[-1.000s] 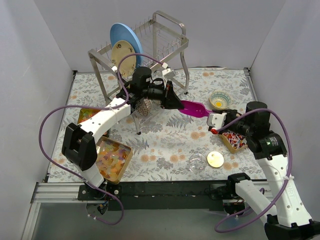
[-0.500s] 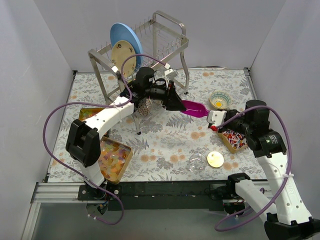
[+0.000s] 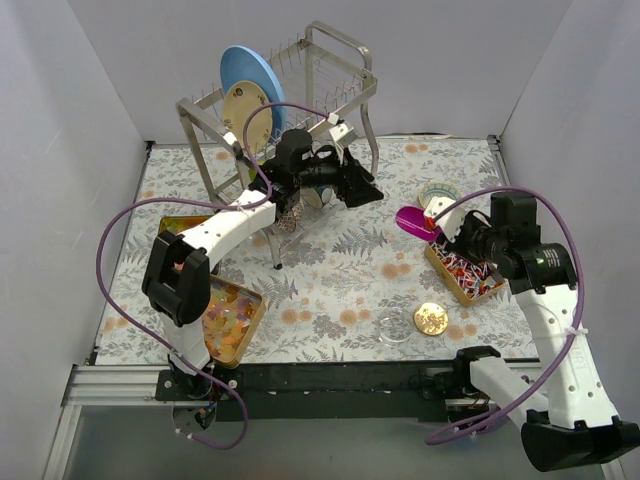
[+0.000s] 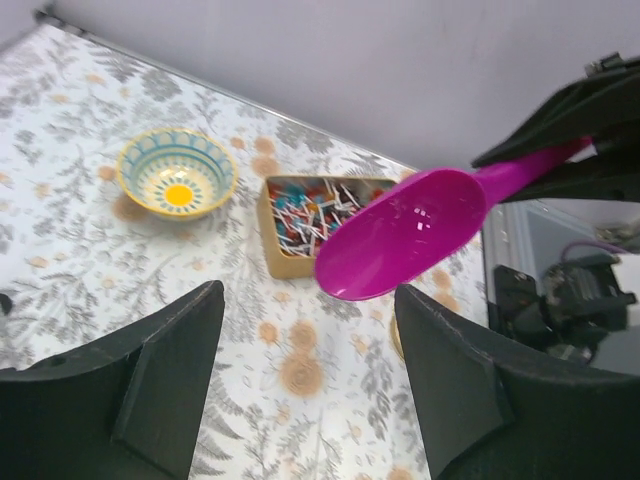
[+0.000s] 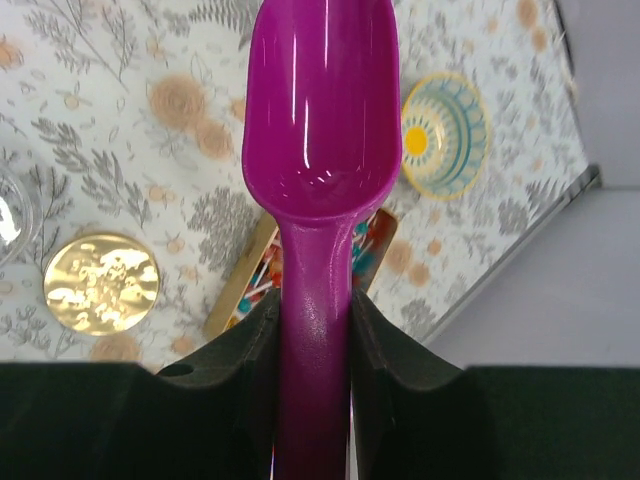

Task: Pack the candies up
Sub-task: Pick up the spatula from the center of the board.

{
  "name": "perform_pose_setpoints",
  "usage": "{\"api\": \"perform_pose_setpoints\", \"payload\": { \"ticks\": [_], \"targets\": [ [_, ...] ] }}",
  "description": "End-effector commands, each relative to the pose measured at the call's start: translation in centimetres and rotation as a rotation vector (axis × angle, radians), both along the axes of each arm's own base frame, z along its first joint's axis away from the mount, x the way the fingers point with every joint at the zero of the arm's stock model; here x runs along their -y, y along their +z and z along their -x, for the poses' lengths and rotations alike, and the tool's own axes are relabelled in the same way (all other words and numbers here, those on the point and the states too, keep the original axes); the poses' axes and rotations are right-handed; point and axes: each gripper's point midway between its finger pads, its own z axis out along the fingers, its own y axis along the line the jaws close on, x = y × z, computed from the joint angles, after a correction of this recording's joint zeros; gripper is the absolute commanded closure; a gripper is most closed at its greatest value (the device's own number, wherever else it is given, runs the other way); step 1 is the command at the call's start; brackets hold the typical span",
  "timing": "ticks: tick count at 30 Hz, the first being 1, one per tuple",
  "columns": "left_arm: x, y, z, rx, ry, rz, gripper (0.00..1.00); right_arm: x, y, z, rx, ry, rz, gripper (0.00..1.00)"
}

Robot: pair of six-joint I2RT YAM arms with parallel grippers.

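My right gripper [image 3: 447,228] [image 5: 315,340] is shut on the handle of the purple scoop [image 3: 413,220] [image 5: 320,110], whose empty bowl points away from it, above the table. Under the scoop lies a gold tray of red-blue-white wrapped candies [image 3: 465,272] [image 5: 375,235] [image 4: 305,215]. My left gripper [image 3: 362,188] [image 4: 310,390] hovers open to the left of the scoop [image 4: 400,235], apart from it, with nothing between its fingers. A tray of yellow-orange gummy candies [image 3: 230,315] sits at the front left. Behind it another tray [image 3: 172,228] shows partly past the left arm.
A round gold lid [image 3: 431,319] [image 5: 102,283] and a clear jar [image 3: 393,327] lie near the front edge. A small patterned bowl [image 3: 437,193] [image 4: 177,173] [image 5: 443,135] stands at the back right. A metal dish rack [image 3: 300,100] with plates stands at the back.
The left gripper opened and let go of the scoop's bowl end, then drew back a little. The right arm carried the scoop to the right, over the tray of wrapped candies.
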Motion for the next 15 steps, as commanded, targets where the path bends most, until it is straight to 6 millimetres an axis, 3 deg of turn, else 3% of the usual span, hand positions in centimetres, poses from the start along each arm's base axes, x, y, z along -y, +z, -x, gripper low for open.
{"api": "perform_pose_setpoints", "payload": {
  "ticks": [1,4,7,8,9,10,11,13,15],
  "targets": [
    [0.0,2.7,-2.4,0.135,0.136,0.083,0.32,3.9,-1.3,1.9,-0.128,-0.187,0.092,0.99],
    [1.0,0.7,-3.4,0.139,0.167,0.053,0.33,5.6,-2.1,2.4,-0.182,-0.296,0.109,0.99],
    [2.5,-2.8,-4.4,0.089,0.178,-0.002,0.37,7.5,-2.4,2.3,-0.205,-0.382,0.126,0.99],
    [3.4,-5.1,-4.2,0.062,0.164,-0.046,0.39,8.1,-2.3,2.0,-0.202,-0.409,0.121,0.99],
    [4.0,-5.0,-4.7,0.066,0.178,-0.053,0.4,8.1,-2.5,1.7,-0.221,-0.414,0.107,0.99],
    [4.4,-5.6,-4.6,0.058,0.169,-0.068,0.41,8.9,-1.9,1.3,-0.217,-0.455,0.081,0.99],
    [5.3,-8.1,-4.2,0.039,0.143,-0.122,0.45,10.1,-2.2,0.9,-0.241,-0.514,0.05,0.99],
    [6.6,-8.7,-3.8,0.059,0.114,-0.147,0.46,11.3,-2.1,0.2,-0.253,-0.576,-0.011,0.99],
    [7.8,-11.5,-3.1,0.024,0.093,-0.192,0.46,12.2,-2.4,-0.8,-0.281,-0.639,-0.056,0.99]
  ]
}}
